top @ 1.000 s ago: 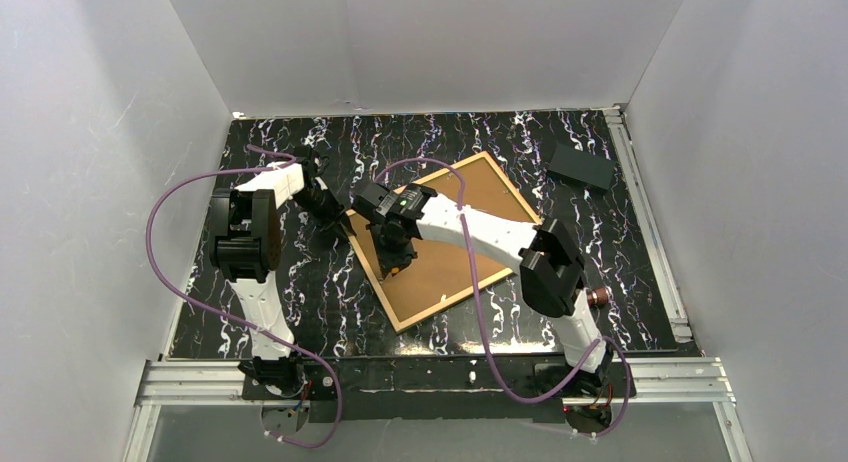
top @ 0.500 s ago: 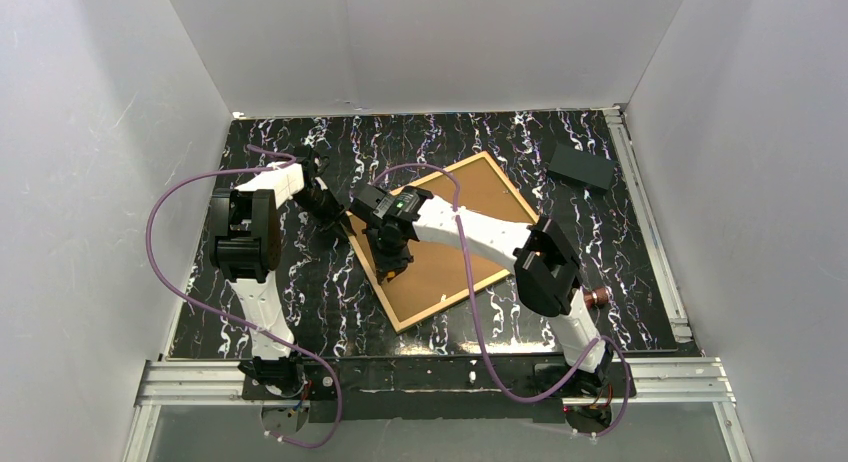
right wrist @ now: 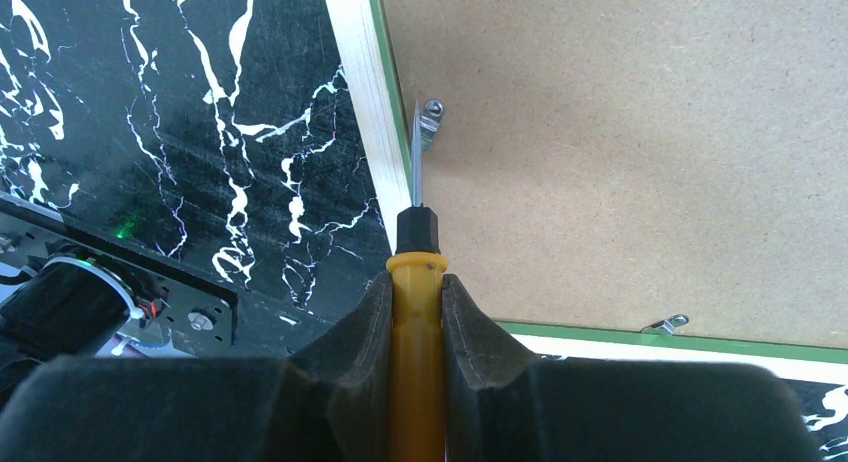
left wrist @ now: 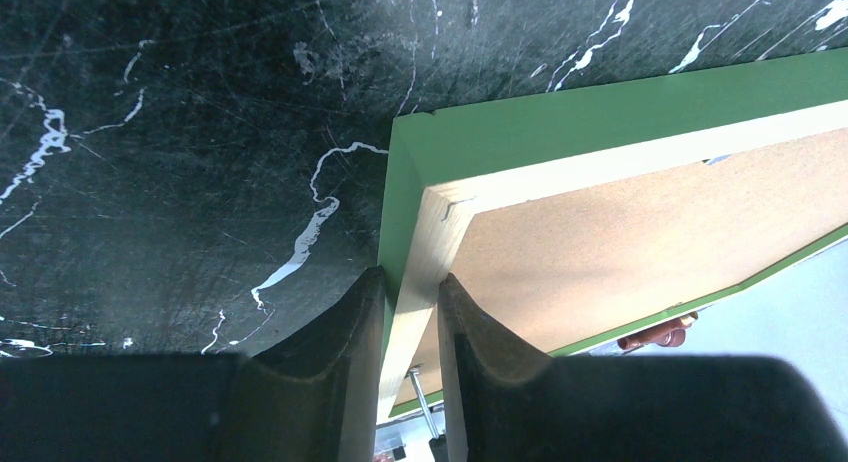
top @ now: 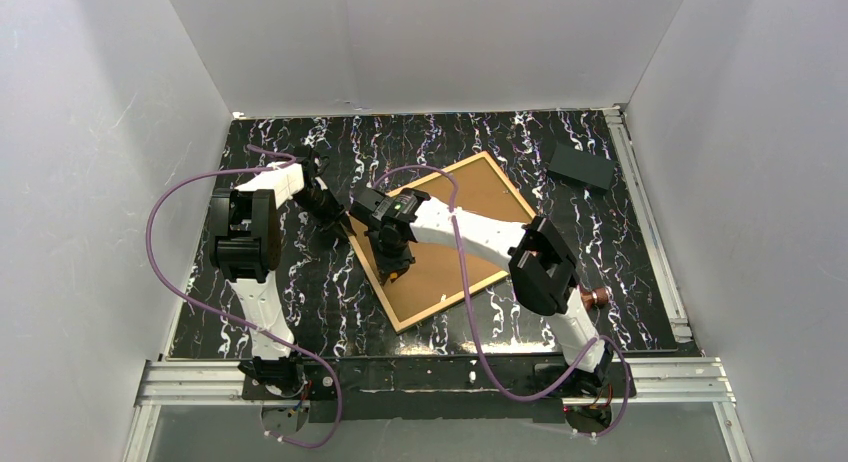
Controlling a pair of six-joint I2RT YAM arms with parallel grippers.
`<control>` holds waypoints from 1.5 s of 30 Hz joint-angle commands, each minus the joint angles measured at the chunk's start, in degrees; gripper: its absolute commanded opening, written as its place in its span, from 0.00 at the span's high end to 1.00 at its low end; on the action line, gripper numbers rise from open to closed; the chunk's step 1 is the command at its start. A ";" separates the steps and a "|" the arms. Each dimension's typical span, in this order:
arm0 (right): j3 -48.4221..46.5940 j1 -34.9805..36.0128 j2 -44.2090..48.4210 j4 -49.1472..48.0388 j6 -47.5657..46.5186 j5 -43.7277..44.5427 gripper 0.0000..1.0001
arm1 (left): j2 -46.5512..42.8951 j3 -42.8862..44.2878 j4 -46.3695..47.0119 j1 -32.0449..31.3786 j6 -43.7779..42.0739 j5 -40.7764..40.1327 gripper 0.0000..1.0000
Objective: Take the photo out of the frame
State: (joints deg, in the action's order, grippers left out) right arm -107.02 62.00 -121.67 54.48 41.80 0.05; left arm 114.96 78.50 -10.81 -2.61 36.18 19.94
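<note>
Top: black, white-veined table [top: 300,312], plain white walls [top: 430,42] on three sides. The frame [top: 514,188] lies back-up mid-table, turned cornerwise, brown backing panel [top: 470,197] facing up; the photo can't be seen. Black box [top: 580,166] far right, well apart. Small copper cylinder [top: 598,297] by the right arm [top: 480,232] elbow. That arm crosses the backing and hides part of it; the left arm [top: 255,232] meets the frame's left corner.

Left wrist: left gripper [left wrist: 410,282] pinched narrow on the frame rim beside that corner. The green side face is clear here; the top view gives only a pale rim.

Right wrist: right gripper [right wrist: 415,282] clamped on a yellow-handled screwdriver [right wrist: 416,382], blade tip at a metal clip [right wrist: 430,117] on the backing beside the rim. Second clip [right wrist: 667,326] on the adjoining edge. Clips too small to see from the top.
</note>
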 commanded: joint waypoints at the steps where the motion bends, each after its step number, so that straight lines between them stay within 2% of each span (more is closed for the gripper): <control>1: 0.13 0.59 -0.16 0.45 -0.19 0.37 0.99 | 2.86 -0.82 -4.98 1.26 -0.15 -7.64 1.00; 8: 2.28 1.11 0.66 -0.64 -0.02 -2.04 0.99 | 2.80 -0.87 -5.01 1.21 -0.18 -7.63 1.00; 18: 3.01 2.15 1.30 3.63 0.89 3.22 0.99 | 2.90 -0.73 -5.10 1.23 -0.26 -7.81 1.00; 38: 7.41 2.43 4.92 2.95 1.52 3.97 0.99 | 3.18 -0.65 -5.45 1.21 -0.65 -8.42 1.00; 45: 9.80 3.64 12.49 0.19 0.93 3.87 0.99 | 3.62 0.78 -7.83 1.23 0.27 -8.78 1.00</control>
State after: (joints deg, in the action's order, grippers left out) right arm -99.59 64.47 -117.01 53.67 42.87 2.79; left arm 115.09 78.81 -11.25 -2.59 36.21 19.84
